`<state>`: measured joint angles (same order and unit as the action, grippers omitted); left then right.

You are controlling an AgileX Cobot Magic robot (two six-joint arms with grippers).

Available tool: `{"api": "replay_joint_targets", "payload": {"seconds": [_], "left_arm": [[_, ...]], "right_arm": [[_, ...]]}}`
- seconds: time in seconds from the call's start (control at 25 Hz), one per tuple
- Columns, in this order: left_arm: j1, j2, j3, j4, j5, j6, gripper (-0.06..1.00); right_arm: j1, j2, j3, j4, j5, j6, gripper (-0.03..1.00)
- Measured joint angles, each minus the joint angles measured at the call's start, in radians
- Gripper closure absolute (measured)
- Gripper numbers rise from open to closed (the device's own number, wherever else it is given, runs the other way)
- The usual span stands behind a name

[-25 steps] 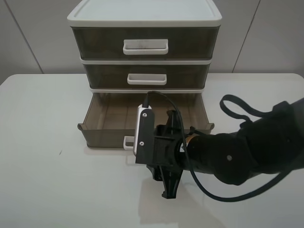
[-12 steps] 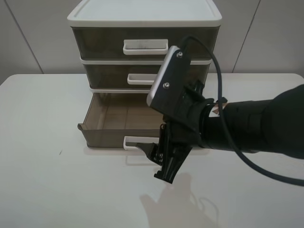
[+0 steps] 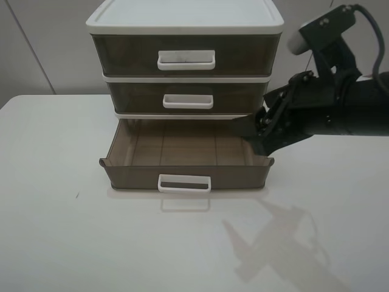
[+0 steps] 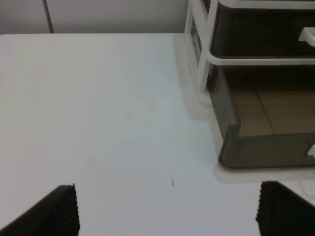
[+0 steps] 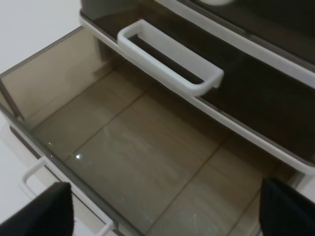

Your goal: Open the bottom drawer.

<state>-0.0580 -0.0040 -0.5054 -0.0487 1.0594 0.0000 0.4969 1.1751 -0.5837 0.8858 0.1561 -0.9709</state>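
The bottom drawer (image 3: 130, 175), smoky brown with a small white loop handle (image 3: 184, 183), stands pulled out of the white-framed three-drawer unit (image 3: 185, 21). Its inside is empty. My right gripper (image 3: 250, 132) hangs open in the air over the drawer's right rear corner and holds nothing. The right wrist view looks down into the drawer (image 5: 138, 147), with the right gripper (image 5: 162, 211) spread wide. My left gripper (image 4: 167, 211) is open and empty above the table, to the left of the drawer's corner (image 4: 246, 142). It is out of the exterior high view.
The middle drawer (image 3: 188, 100) and the top drawer (image 3: 186, 59) are shut. The middle drawer's handle (image 5: 170, 56) shows in the right wrist view. The unit stands at the back of the white table (image 3: 61, 231). The right arm (image 3: 340, 109) reaches in from the right.
My right gripper has risen from in front of the drawer's handle and swung up and to the right. The bottom drawer has stayed pulled out.
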Motion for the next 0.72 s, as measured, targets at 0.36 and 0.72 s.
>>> {"api": "replay_joint_targets", "payload": {"seconds": [0.36, 0.72], "left_arm": [[0.0, 0.0, 0.0, 0.0, 0.0, 0.0, 0.2], [0.0, 0.0, 0.0, 0.0, 0.0, 0.0, 0.2]], "right_arm": [[-0.328, -0.247, 0.0, -0.511, 0.341, 0.649, 0.22], [-0.4, -0.713, -0.083, -1.001, 0.717, 1.007, 0.22]]}}
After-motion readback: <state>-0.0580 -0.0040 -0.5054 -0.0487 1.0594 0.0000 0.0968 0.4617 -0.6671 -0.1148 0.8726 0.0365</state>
